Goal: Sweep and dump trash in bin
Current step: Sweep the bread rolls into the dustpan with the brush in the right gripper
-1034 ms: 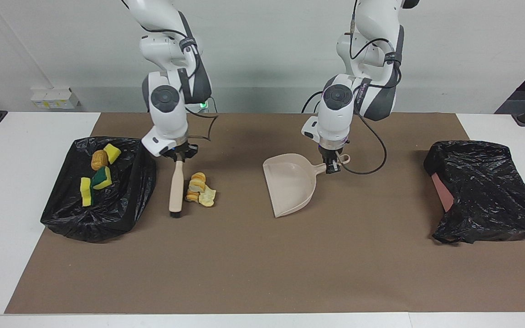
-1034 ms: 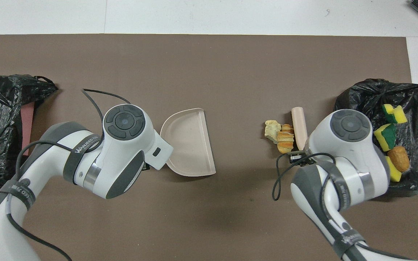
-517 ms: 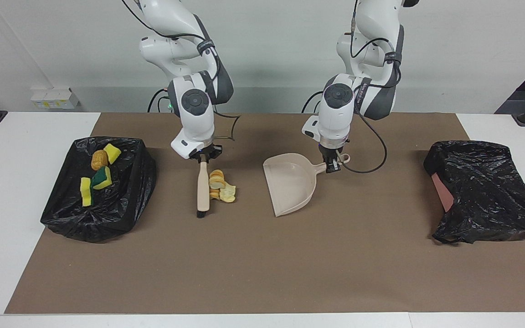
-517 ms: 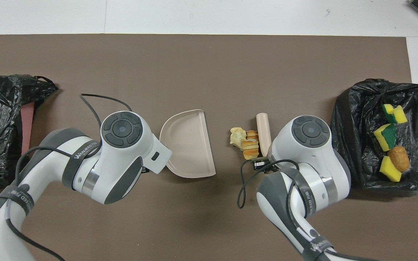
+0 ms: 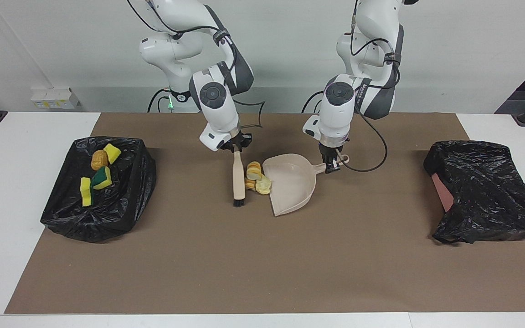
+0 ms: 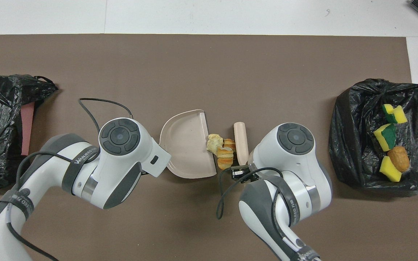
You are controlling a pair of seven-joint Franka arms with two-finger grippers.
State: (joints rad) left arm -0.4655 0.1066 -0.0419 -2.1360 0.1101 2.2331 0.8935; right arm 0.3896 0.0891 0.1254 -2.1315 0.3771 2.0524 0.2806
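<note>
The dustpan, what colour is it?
Pale beige all over; the dustpan shows best in the facing view.

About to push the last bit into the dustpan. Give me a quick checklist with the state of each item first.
1. Right gripper shut on the brush: ok.
2. Left gripper shut on the dustpan handle: ok.
3. Bread pieces between brush and dustpan mouth: ok.
4. Pieces fully inside the dustpan: not ok, they sit at the lip.
5. Dustpan lip flat on the mat: cannot tell.
6. Bin at the left arm's end open for dumping: not ok.
</note>
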